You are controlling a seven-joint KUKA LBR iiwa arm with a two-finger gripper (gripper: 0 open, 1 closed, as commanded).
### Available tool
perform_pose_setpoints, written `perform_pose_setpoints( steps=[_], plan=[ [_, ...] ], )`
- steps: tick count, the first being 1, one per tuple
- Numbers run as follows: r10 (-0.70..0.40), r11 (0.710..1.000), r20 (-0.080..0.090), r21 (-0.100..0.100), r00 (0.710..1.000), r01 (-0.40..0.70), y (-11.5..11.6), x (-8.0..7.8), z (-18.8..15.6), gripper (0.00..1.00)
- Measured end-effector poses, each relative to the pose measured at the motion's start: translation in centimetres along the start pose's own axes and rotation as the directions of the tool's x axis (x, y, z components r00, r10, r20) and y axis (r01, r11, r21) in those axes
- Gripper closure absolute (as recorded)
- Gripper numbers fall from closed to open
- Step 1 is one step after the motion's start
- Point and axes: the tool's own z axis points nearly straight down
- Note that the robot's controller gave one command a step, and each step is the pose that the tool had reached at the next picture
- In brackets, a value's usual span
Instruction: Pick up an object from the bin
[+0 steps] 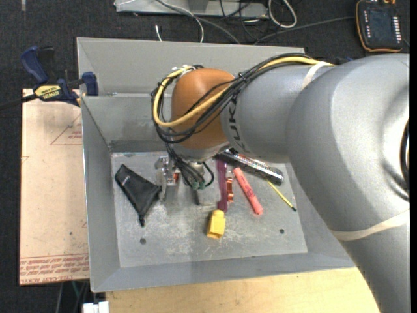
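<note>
My gripper (182, 190) hangs under the orange wrist cover, low over the bin floor left of the middle. Its two fingers stand apart, open, with bare floor between them. A black folded, wedge-shaped piece (138, 189) lies just left of the left finger (171, 186), close to it but apart. A dark purple pen (221, 182) lies upright in the picture just right of the right finger. A small yellow block (216, 223) sits on the floor below and right of the gripper.
A pink marker (247, 192) and a thin orange stick (230, 188) lie right of the purple pen. A yellow pencil (282, 194) and a black and silver pen (253, 165) lie farther right, partly under the arm. The arm covers the bin's right back part.
</note>
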Motion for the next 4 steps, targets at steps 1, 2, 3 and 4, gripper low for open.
perform_pose_setpoints(
  steps=[1, 2, 3, 4],
  plan=[
    [0.001, 1.000, 0.000, 0.000, 1.000, -0.001, 0.0, 0.0, 0.0, 1.00],
    [0.001, 1.000, -0.012, 0.001, 1.000, -0.001, 0.0, 0.4, -2.6, 1.00],
    [0.002, 1.000, -0.002, -0.001, 1.000, -0.002, 0.1, 0.0, -5.9, 1.00],
    [0.003, 1.000, -0.001, -0.001, 1.000, -0.003, 0.1, 0.0, -7.1, 1.00]
  ],
)
